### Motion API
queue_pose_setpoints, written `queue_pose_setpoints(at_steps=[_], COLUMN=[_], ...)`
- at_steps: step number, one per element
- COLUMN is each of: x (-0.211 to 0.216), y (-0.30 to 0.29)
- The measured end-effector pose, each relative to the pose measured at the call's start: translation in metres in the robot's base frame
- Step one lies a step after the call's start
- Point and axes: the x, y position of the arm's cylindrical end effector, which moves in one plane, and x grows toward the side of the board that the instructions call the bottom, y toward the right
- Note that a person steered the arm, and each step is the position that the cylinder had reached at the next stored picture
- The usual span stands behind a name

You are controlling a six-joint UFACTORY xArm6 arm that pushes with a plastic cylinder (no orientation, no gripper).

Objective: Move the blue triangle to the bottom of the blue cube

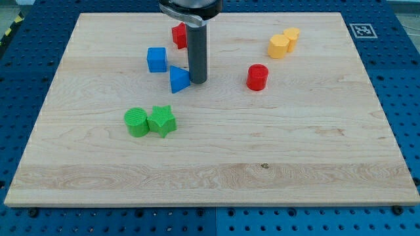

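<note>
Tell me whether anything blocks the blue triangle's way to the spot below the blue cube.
Nothing visible does. My tip sits against the right side of the blue triangle, and the board below the blue cube is bare; the green blocks lie well further down.

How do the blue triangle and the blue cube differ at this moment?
The blue triangle is wedge-shaped with a point; the blue cube is square-faced. The triangle sits lower and to the view's right of the cube, not beneath it. My tip is right beside the triangle on its right, seemingly touching; the cube stands clear of it. Both share the same blue and similar size.
</note>
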Motion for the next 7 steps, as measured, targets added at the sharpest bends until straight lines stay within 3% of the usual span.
queue_pose_setpoints(at_steps=[5, 6, 7], x=[0.004, 0.040, 0.025], y=[-0.019, -0.003, -0.026])
